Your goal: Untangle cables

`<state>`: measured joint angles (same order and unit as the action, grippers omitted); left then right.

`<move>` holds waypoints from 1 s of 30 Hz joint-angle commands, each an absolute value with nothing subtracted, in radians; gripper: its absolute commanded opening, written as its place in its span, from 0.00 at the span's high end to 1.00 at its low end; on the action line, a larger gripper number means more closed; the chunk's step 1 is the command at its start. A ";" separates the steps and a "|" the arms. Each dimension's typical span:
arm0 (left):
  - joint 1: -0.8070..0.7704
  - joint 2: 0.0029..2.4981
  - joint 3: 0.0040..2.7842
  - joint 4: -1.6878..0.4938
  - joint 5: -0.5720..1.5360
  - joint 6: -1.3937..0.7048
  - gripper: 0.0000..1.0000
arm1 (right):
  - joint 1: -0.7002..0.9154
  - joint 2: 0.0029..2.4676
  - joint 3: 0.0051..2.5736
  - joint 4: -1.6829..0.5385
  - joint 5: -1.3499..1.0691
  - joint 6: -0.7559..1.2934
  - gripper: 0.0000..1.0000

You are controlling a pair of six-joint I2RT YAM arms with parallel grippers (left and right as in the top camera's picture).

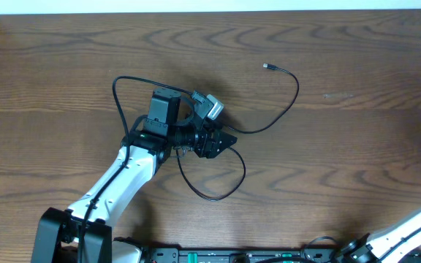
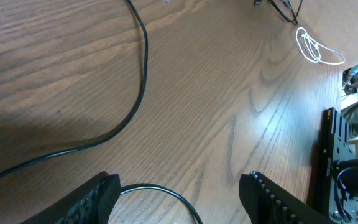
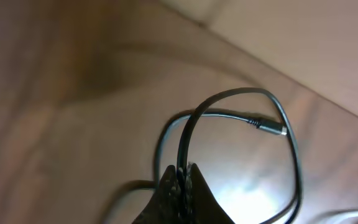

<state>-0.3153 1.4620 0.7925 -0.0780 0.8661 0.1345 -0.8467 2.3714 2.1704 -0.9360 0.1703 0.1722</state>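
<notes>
A thin black cable (image 1: 292, 98) lies on the wooden table, its plug end (image 1: 267, 66) at the back, with a loop (image 1: 218, 196) in front of the left arm. My left gripper (image 1: 225, 139) hovers low over it, open; in the left wrist view (image 2: 182, 194) a bend of that cable (image 2: 166, 191) lies on the wood between the fingers, untouched. A further stretch of the same cable (image 2: 143, 68) curves away. My right gripper (image 3: 183, 171) is shut on another black cable (image 3: 188, 134), whose loop ends in a small plug (image 3: 267, 127). A whitish cable (image 2: 316, 50) lies far off.
The left wrist view shows a black metal rail (image 2: 333, 155) along the table's right side and a dark cable bundle (image 2: 284, 9) near the whitish cord. Only a white link of the right arm (image 1: 415, 223) shows overhead, at the lower right corner.
</notes>
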 commanded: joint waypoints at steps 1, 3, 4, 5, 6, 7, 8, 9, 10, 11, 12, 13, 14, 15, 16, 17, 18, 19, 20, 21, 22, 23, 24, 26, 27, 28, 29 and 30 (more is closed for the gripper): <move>-0.317 1.447 0.796 -0.076 0.878 0.137 0.33 | -0.805 2.375 2.173 -0.927 0.170 0.152 0.99; -0.317 1.447 0.796 -0.077 0.879 0.137 0.33 | -0.791 2.375 2.173 -0.916 0.178 0.152 0.99; -0.317 1.447 0.796 -0.077 0.879 0.137 0.33 | -0.789 2.375 2.173 -0.916 0.182 0.153 0.99; -0.317 1.447 0.796 -0.077 0.878 0.137 0.33 | -0.788 2.375 2.173 -0.917 0.185 0.158 0.99; -0.317 1.447 0.796 -0.076 0.878 0.137 0.33 | -0.788 2.375 2.173 -0.921 0.194 0.161 0.99; -0.317 1.447 0.796 -0.076 0.878 0.137 0.33 | -0.789 2.376 2.172 -0.928 0.215 0.170 0.99; -0.317 1.447 0.796 -0.076 0.878 0.137 0.33 | -0.793 2.376 2.172 -0.937 0.243 0.179 0.99; -0.317 1.447 0.796 -0.076 0.878 0.137 0.33 | -0.797 2.376 2.172 -0.939 0.249 0.179 0.99; -0.317 1.447 0.796 -0.076 0.878 0.138 0.33 | -0.800 2.376 2.172 -0.945 0.249 0.179 0.99; -0.317 1.447 0.796 -0.076 0.878 0.138 0.32 | -0.805 2.376 2.172 -0.951 0.249 0.183 0.99; -0.317 1.447 0.796 -0.076 0.878 0.138 0.32 | -0.810 2.376 2.172 -0.955 0.249 0.186 0.99; -0.317 1.447 0.796 -0.075 0.878 0.138 0.33 | -0.813 2.376 2.171 -0.958 0.250 0.186 0.99; -0.317 1.447 0.796 -0.076 0.878 0.138 0.33 | -0.817 2.376 2.171 -0.960 0.261 0.190 0.99; -0.317 1.447 0.796 -0.076 0.878 0.138 0.32 | -0.819 2.376 2.171 -0.960 0.272 0.194 0.99; -0.317 1.447 0.796 -0.076 0.878 0.138 0.32 | -0.822 2.376 2.171 -0.962 0.280 0.194 0.99; -0.317 1.447 0.796 -0.076 0.878 0.138 0.32 | -0.823 2.376 2.171 -0.965 0.291 0.194 0.99; -0.317 1.447 0.796 -0.075 0.878 0.138 0.32 | -0.826 2.376 2.171 -0.966 0.297 0.194 0.99; -0.317 1.447 0.796 -0.075 0.878 0.138 0.32 | -0.827 2.376 2.171 -0.966 0.299 0.191 0.99; -0.317 1.447 0.796 -0.075 0.879 0.138 0.32 | -0.827 2.376 2.171 -0.968 0.304 0.186 0.99; -0.317 1.447 0.796 -0.073 0.878 0.137 0.32 | -0.827 2.376 2.171 -0.968 0.305 0.185 0.99; -0.317 1.447 0.796 -0.073 0.879 0.137 0.32 | -0.827 2.376 2.171 -0.969 0.306 0.185 0.99; -0.317 1.447 0.796 -0.073 0.879 0.137 0.32 | -0.827 2.376 2.171 -0.973 0.307 0.186 0.99; -0.317 1.447 0.796 -0.073 0.879 0.137 0.32 | -0.827 2.376 2.171 -0.973 0.305 0.186 0.99; -0.317 1.447 0.796 -0.073 0.879 0.137 0.32 | -0.827 2.376 2.171 -0.976 0.306 0.186 0.99; -0.317 1.447 0.796 -0.073 0.879 0.137 0.32 | -0.827 2.376 2.171 -0.976 0.306 0.186 0.99; -0.317 1.447 0.796 -0.073 0.879 0.137 0.32 | -0.827 2.376 2.171 -0.976 0.306 0.186 0.98; -0.317 1.447 0.796 -0.073 0.879 0.137 0.32 | -0.827 2.376 2.171 -0.980 0.306 0.186 0.99; -0.317 1.447 0.796 -0.073 0.879 0.138 0.32 | -0.827 2.376 2.171 -0.981 0.306 0.186 0.99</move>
<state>-0.3153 1.4620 0.7925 -0.0772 0.8661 0.1345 -0.8265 2.3714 2.1704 -0.9756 0.2852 0.1783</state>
